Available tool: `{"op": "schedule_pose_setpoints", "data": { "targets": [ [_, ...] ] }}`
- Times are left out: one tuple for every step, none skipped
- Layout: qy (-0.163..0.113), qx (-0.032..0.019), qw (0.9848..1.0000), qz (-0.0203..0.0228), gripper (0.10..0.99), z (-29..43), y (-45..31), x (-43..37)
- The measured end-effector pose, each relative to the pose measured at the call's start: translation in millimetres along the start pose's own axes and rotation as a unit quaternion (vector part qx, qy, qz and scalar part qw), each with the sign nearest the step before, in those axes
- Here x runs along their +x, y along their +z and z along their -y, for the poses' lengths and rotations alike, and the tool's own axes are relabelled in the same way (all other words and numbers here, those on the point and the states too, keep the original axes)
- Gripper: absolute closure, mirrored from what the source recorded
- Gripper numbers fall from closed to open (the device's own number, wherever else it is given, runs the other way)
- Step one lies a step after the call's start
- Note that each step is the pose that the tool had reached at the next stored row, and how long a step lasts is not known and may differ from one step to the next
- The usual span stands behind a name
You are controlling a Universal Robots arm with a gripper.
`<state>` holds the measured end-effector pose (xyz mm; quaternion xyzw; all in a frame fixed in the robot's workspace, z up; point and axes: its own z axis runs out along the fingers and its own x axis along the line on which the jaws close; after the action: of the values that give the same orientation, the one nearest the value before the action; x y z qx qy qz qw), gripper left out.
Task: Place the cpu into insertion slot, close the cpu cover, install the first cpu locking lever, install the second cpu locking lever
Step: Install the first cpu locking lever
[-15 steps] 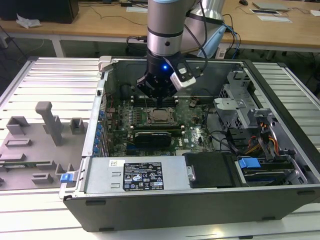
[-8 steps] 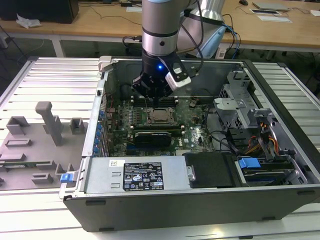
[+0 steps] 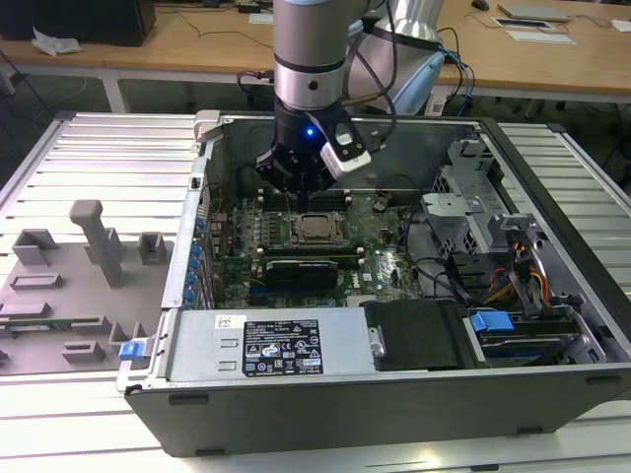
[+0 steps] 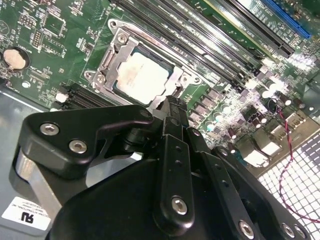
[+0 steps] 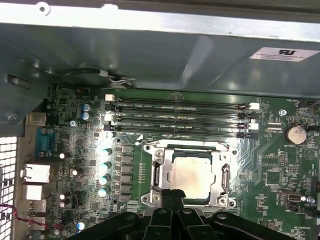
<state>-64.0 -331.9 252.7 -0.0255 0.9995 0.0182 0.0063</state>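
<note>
Jaws closed | tips at cpu cover [image 5: 223,186] edge | cpu [image 5: 192,175] seated beneath

The end effector [image 5: 172,194] hides one edge of the cpu cover [image 5: 225,176] in both wrist views.

arm [image 3: 309,49] — upright | wrist [image 3: 299,138] pointing straight down | jaws — pressed together

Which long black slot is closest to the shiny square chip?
The memory slot right beside the cpu cover; the others lie farther from the cpu, toward the case wall.
</note>
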Motion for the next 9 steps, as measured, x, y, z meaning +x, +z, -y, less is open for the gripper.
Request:
{"op": "schedule_pose_setpoints", "data": {
  "targets": [
    [0.000,0.0000,1.0000,0.0000,0.980,0.0,0.0,1.0],
    [0.000,0.0000,1.0000,0.0000,0.980,-0.2,-0.1,3.5],
    [0.000,0.0000,1.0000,0.0000,0.980,-0.3,-0.1,6.3],
    [0.000,0.0000,1.0000,0.0000,0.980,-0.4,-0.1,7.9],
    [0.000,0.0000,1.0000,0.0000,0.980,-0.5,-0.1,8.8],
    [0.000,0.0000,1.0000,0.0000,0.980,-0.5,-0.1,10.2],
    [0.000,0.0001,1.0000,0.0000,0.980,-0.6,-0.2,12.8],
    [0.000,0.0000,1.0000,0.0000,0.980,-0.7,-0.2,14.1],
    [0.000,0.0000,1.0000,0.0000,0.980,-0.8,-0.2,15.2]
  ]
}}
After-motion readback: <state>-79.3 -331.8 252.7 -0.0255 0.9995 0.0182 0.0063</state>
